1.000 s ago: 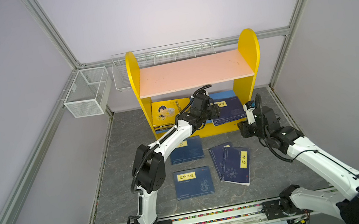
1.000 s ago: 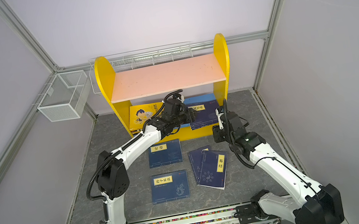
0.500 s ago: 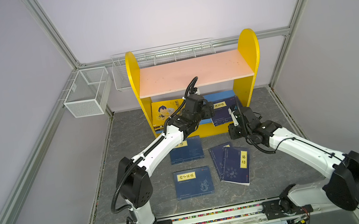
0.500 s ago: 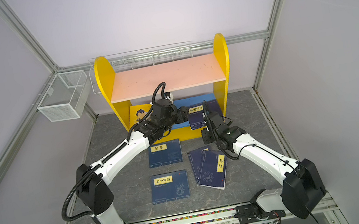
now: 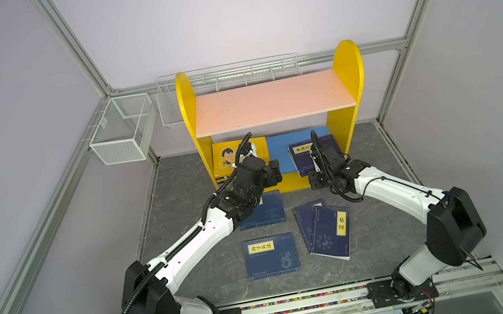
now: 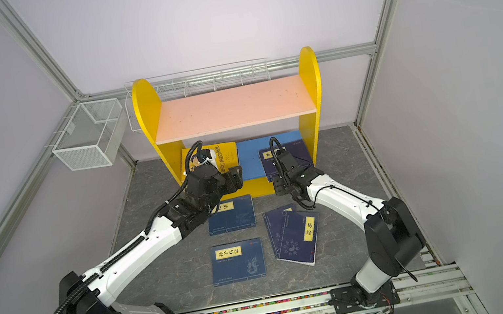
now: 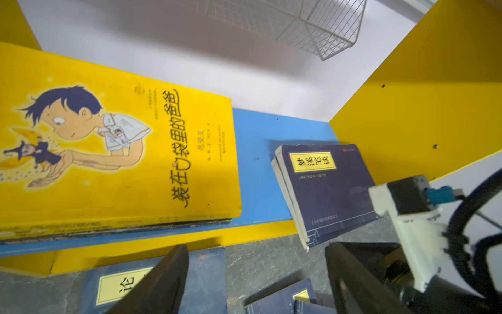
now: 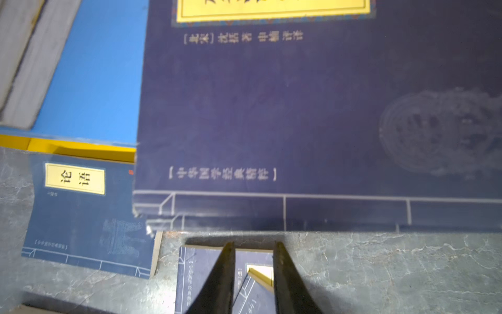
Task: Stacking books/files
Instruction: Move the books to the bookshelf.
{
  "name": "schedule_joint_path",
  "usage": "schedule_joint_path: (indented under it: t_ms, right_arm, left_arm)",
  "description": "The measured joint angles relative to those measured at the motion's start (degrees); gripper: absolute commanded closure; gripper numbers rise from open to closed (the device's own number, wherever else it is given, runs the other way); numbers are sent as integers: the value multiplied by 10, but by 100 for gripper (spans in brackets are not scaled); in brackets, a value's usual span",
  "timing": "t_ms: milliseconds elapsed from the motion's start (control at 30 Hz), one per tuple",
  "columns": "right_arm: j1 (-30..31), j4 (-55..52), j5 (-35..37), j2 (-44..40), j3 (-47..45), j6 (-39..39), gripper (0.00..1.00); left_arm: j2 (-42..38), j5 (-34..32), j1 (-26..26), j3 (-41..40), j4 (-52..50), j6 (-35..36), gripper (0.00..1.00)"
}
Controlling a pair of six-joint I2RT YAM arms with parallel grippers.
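Your left arm (image 5: 195,243) backed off the shelf (image 5: 347,79); left fingers (image 5: 275,173) wide, empty; right fingers (image 5: 315,183) narrowed, empty, navy stack (image 5: 302,159) just ahead.

The left arm (image 5: 195,243) rises from its base at the near edge, folds at a black elbow and reaches forward and inward in a long, low line. Its wrist (image 5: 248,177) ends in the left gripper (image 5: 275,174), pointing ahead; in the left wrist view its fingers (image 7: 163,280) stand wide apart and empty. The right arm (image 5: 394,191) (elbow carried higher, well out to the side) slopes down and inward to the right gripper (image 5: 315,182), which points down and a little forward. In the right wrist view its fingertips (image 8: 226,261) sit close together, a narrow gap between them, gripping nothing.
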Motion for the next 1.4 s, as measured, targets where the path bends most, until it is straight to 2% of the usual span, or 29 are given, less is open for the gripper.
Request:
schedule_joint_path:
  t_ms: [467,1133,1300,1400]
  right_arm:
    - [-33,4,-5,11,17,-5,71]
    - [-46,22,-11,43,51,-15,70]
    - [-46,23,-15,43,50,-15,69]
    - [-46,26,-15,16,26,-14,65]
  left_arm:
    - [-3,-10,0,-9,-6,-8,20]
    - [13,12,0,-9,-7,-4,20]
    - [29,39,-1,-9,-8,28,20]
    - [35,65,-6,-9,-8,67,20]
